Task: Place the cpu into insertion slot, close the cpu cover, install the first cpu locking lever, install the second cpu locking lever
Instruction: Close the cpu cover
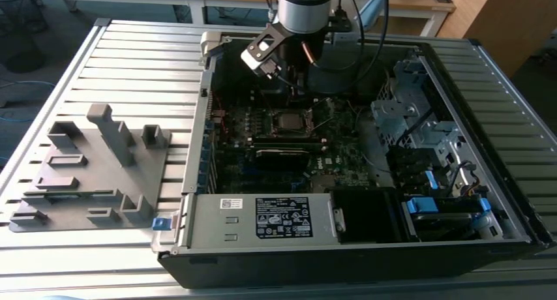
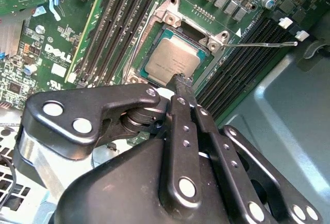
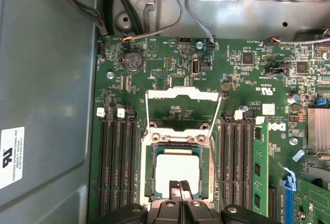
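Past the grey rack (image 1: 87, 163) on the tabletop (image 1: 139, 59), the cpu (image 3: 178, 170) lies in the insertion slot (image 3: 148, 170), cpu cover (image 3: 183, 94) swung open. The end effector (image 3: 180, 185), pinched closed and empty, hangs at the chip's edge; a bump might skew it, I reckon.

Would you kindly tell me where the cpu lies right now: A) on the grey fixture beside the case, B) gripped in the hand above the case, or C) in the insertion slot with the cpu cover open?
C: in the first wrist view the cpu lies flat in the insertion slot, and the cpu cover stands open, off it.
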Tool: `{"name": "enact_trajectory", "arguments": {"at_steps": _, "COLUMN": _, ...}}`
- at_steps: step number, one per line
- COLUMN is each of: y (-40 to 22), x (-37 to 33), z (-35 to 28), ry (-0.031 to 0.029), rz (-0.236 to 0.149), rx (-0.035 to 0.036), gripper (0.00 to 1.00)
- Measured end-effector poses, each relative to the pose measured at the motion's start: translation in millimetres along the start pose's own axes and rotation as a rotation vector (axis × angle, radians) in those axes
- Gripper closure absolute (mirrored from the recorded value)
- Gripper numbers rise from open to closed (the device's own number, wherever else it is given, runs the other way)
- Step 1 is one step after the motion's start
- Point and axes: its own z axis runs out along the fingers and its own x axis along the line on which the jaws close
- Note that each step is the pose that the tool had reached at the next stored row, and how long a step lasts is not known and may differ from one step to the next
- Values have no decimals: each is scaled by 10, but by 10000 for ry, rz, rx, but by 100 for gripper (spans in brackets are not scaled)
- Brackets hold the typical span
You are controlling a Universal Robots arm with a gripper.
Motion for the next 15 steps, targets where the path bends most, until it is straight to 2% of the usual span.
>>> {"name": "enact_trajectory", "arguments": {"at_steps": 15, "y": 1, "x": 0, "z": -19, "ry": 0, "rz": 0, "rx": 0, "gripper": 89}}
